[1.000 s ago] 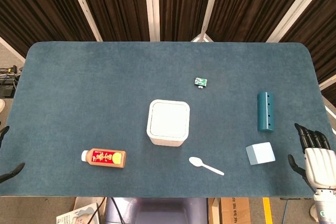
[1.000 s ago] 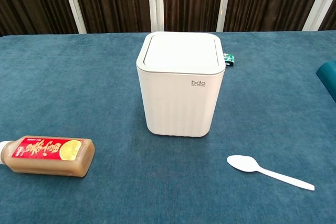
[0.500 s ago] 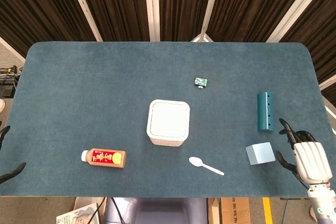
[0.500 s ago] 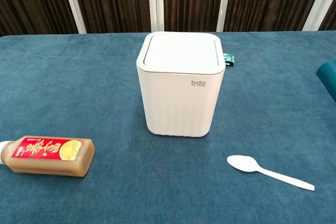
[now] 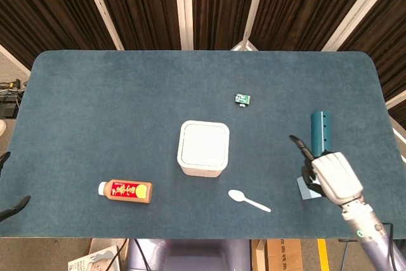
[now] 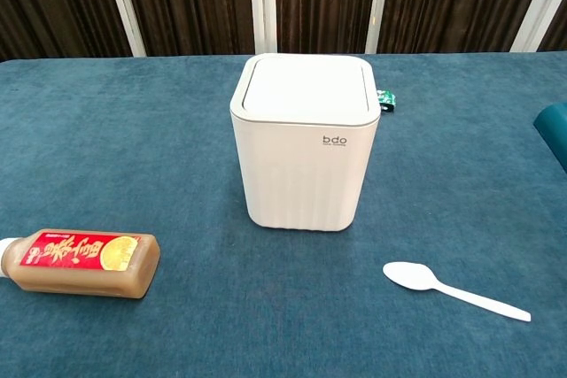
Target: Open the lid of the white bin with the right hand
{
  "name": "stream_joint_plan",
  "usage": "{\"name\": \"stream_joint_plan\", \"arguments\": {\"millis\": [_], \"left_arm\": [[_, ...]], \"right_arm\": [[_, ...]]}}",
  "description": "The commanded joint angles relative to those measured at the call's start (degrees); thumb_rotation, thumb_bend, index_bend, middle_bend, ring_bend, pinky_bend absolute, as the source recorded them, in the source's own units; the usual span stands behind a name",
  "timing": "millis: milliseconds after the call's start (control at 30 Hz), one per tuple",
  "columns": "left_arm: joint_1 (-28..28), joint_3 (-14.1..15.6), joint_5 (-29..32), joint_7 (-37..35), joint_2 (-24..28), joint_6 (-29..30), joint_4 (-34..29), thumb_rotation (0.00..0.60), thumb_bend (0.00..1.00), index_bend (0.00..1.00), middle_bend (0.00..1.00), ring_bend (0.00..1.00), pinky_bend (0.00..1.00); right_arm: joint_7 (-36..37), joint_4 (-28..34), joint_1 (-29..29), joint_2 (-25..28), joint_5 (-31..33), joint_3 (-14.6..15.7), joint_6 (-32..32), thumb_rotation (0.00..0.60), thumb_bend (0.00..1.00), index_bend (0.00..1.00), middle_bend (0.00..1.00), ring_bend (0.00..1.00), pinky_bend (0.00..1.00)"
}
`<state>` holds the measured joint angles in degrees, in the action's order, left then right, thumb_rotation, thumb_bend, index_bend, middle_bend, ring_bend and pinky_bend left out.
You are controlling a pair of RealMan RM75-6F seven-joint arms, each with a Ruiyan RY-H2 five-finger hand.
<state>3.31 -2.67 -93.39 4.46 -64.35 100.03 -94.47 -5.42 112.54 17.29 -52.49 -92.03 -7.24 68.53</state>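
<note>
The right hand [image 5: 333, 179], white-backed with dark fingers, hung over the near right part of the blue felt-covered table [image 5: 95, 106], empty, its fingers apart and one of them pointing up and leftward; it seemed to be reaching in toward the middle. Directly beneath it lay a pale blue cube-shaped block [image 5: 305, 188], mostly hidden by the palm, and just beyond its fingertips a teal cylindrical tube [image 5: 320, 132] lay on its side. To its left rested a white plastic spoon [image 5: 248, 200], and well to the left again a flat-lying drink bottle with a red label [image 5: 125, 191]. The white ribbed plastic bin [image 5: 203, 148] stood upright, up and left of the hand and well apart from it, its flat lid [image 6: 306, 86] closed flush, so nothing inside could be seen. Farther off lay a small green packet [image 5: 242, 99]. At the table's far left edge only dark fingertips of the left hand [image 5: 11, 204] showed, too little to judge its grip.
</note>
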Motion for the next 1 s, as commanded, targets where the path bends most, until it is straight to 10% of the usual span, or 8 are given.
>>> {"name": "stream_joint_plan", "arguments": {"millis": [33, 1000], "left_arm": [[0.1, -0.35, -0.26, -0.3, -0.49, 0.71, 0.46, 0.6, 0.0, 0.1, 0.0, 0.0, 0.0], [-0.41, -0.35, 1.28, 0.91, -0.43, -1.47, -0.23, 0.6, 0.0, 0.1, 0.0, 0.0, 0.0]], "right_arm": [[0.37, 1.48, 3.79, 0.63, -1.06, 0.15, -5.36, 0.6, 0.69, 0.06, 0.79, 0.86, 0.67], [-17.88, 11.02, 15.82, -2.93, 14.0, -2.62, -18.99, 0.6, 0.69, 0.06, 0.79, 0.86, 0.67]]}}
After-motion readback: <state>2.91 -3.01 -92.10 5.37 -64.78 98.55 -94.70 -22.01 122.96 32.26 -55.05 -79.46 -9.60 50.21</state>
